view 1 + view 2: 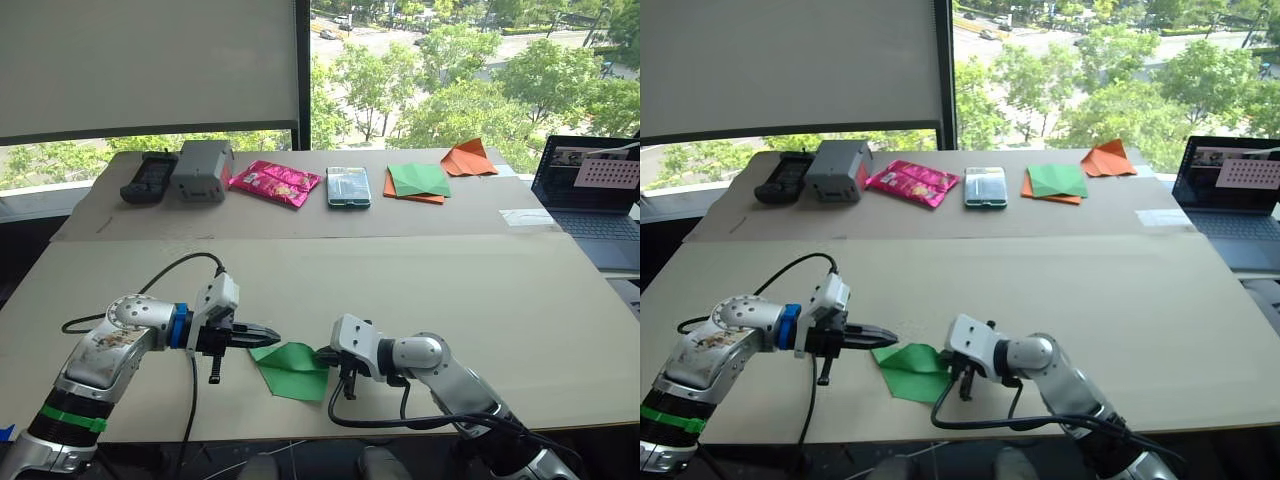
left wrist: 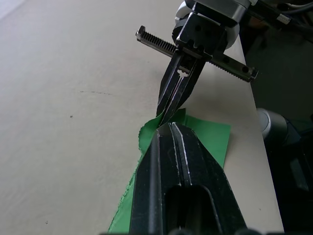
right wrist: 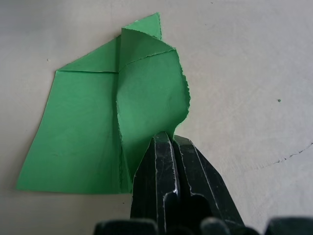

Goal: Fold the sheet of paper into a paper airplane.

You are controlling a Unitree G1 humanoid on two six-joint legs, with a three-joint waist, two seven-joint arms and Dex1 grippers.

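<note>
The sheet of paper (image 1: 292,372) is bright green and partly folded into an uneven shape with ragged edges. It lies flat near the table's front edge, between my two arms. My right gripper (image 1: 325,355) is shut on its right-hand flap (image 3: 156,98), which curls up off the table. My left gripper (image 1: 272,333) is shut and points right. It hovers just over the paper's left corner with nothing between its fingers, its tips apart from and higher than those of the right gripper (image 2: 169,115). No paper airplane is in view.
Along the back strip of the table (image 1: 480,300) lie a black device (image 1: 150,177), a grey box (image 1: 203,170), a pink packet (image 1: 275,183), a clear case (image 1: 348,187), a darker green sheet on orange paper (image 1: 418,181) and an orange paper triangle (image 1: 468,158). A laptop (image 1: 590,190) stands at right.
</note>
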